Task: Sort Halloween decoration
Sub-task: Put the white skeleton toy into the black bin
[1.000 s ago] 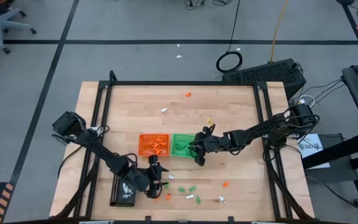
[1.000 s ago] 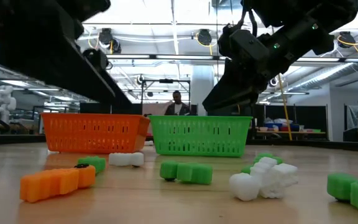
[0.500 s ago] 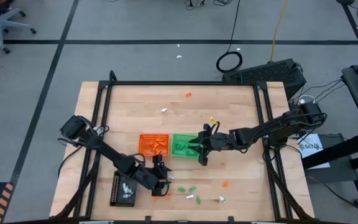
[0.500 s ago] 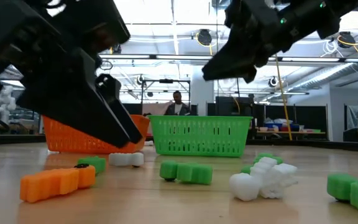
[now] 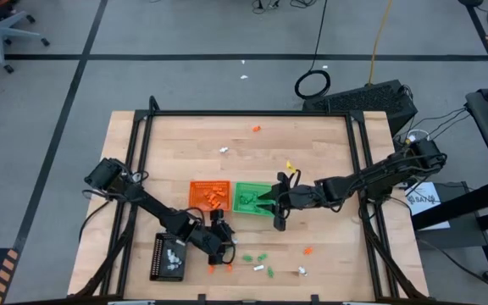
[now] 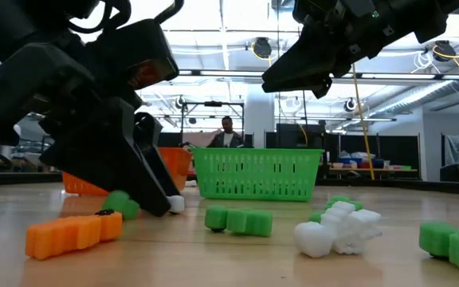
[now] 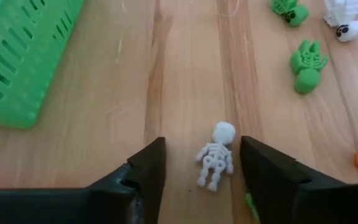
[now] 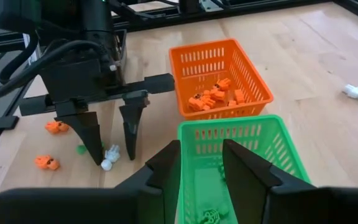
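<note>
The left gripper [image 7: 201,165] stands open, its 2 fingers either side of a tiny white plastic skeleton [image 7: 215,155], not squeezing it.

White skeleton [image 7: 215,155], green basket [image 8: 241,163], orange basket [image 8: 219,76], pale wood table [image 5: 312,144].

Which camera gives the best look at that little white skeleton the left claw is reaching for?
The left wrist view: the skeleton lies sharp between the open left gripper. The right wrist view shows it small, the low view mostly hidden.
</note>
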Robot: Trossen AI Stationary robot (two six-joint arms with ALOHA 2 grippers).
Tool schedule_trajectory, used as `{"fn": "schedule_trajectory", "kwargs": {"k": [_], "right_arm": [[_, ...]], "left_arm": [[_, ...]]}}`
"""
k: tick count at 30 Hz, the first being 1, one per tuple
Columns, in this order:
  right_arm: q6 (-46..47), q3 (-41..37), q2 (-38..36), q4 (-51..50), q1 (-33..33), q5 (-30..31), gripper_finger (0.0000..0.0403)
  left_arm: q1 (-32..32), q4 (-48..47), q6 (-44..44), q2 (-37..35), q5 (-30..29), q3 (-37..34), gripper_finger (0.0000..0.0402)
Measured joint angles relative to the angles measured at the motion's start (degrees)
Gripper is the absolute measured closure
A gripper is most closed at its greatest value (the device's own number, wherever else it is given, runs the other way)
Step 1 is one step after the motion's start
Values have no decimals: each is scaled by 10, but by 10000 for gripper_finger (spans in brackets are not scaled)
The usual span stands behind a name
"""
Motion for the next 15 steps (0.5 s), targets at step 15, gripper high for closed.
{"fn": "schedule_trajectory", "kwargs": {"k": [15], "right_arm": [[-8,0,0,0,0,0,300]], "left_arm": [[-11,-11,30,-1,11,0,374]]}}
